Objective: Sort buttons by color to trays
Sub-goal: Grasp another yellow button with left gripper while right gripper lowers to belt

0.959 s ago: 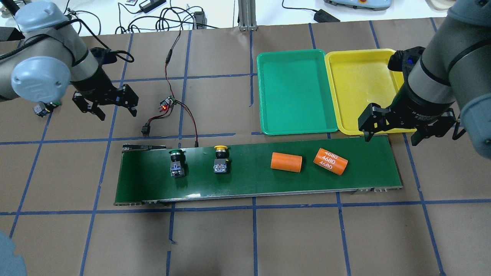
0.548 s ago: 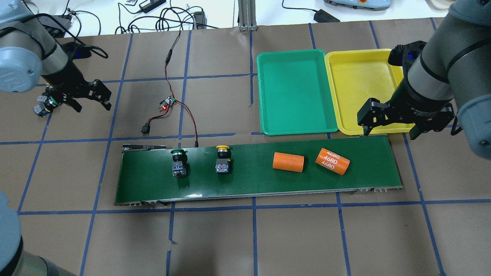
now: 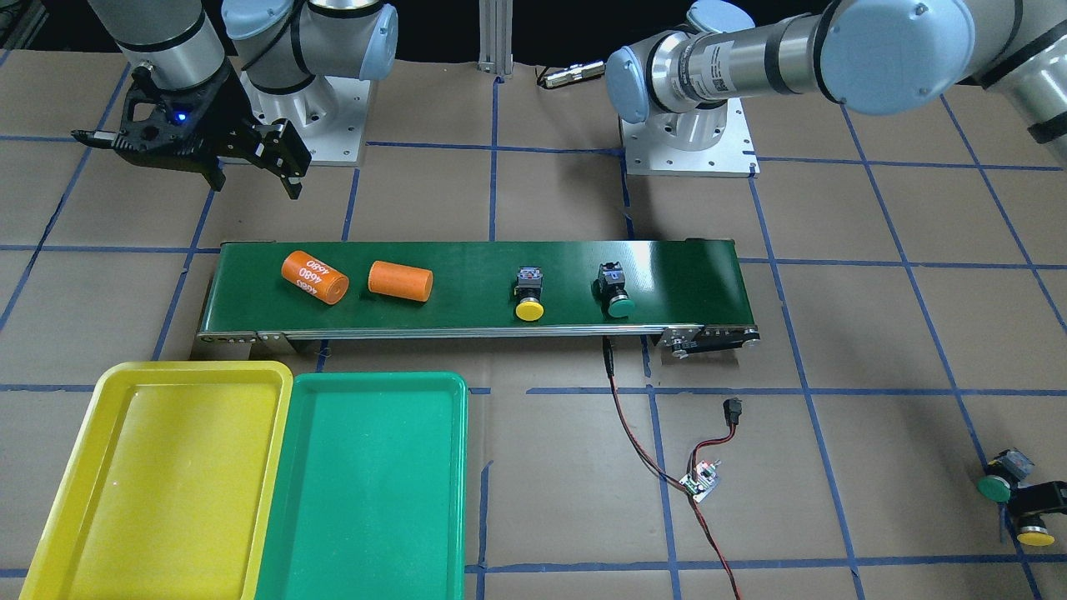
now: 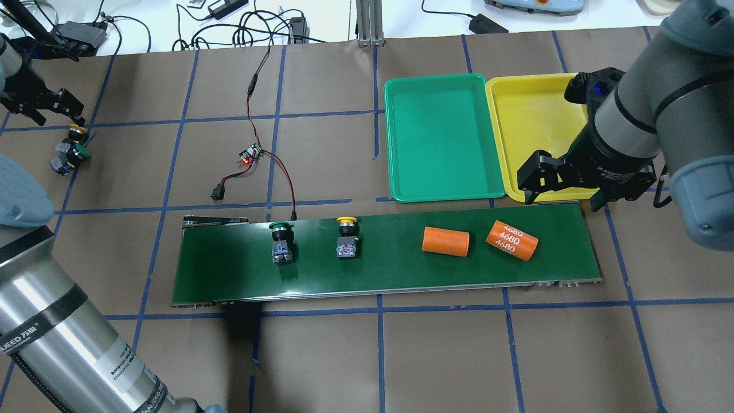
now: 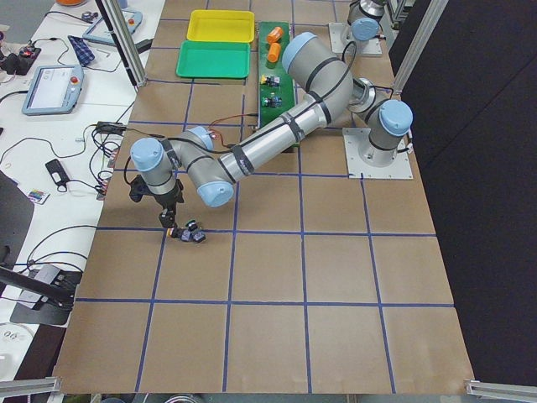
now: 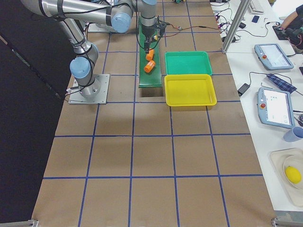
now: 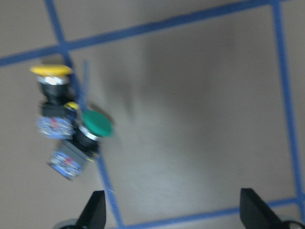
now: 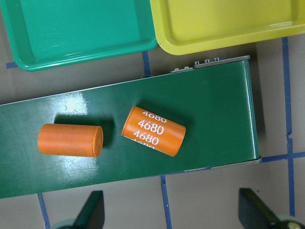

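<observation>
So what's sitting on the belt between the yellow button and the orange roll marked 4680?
One plain orange cylinder, lying on its side, clearest in the overhead view.

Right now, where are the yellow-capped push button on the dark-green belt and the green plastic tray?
yellow-capped push button (image 4: 346, 220), overhead exterior view, on its yellow cap.
green plastic tray (image 4: 441, 137), overhead exterior view, on its bare floor.
</observation>
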You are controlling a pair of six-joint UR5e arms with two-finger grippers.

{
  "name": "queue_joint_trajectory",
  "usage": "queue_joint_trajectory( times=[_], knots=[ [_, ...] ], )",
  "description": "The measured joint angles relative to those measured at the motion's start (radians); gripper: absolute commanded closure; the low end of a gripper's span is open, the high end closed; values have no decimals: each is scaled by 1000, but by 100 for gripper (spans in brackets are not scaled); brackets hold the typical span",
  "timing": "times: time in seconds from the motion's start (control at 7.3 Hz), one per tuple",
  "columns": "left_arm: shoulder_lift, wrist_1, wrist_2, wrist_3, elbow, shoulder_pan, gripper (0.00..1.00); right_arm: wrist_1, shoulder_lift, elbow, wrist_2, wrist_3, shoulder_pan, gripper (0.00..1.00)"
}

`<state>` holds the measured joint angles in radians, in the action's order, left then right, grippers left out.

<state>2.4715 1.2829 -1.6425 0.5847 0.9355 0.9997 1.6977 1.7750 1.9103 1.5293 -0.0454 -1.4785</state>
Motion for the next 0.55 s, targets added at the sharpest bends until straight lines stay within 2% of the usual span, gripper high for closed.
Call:
queue_joint_trajectory(
  times=[0.27,0.41,0.55],
  knots=[
    [63,-28,-5,-36,-29,-2,0,21,-4,4,7,1,0,0],
    [77,-38,-5,-36,-33,-5,41,28,-6,7,6,-3,-1,0],
    [82,-38,-4,-34,-33,-6,76,32,-7,10,0,-9,-1,0]
  ],
)
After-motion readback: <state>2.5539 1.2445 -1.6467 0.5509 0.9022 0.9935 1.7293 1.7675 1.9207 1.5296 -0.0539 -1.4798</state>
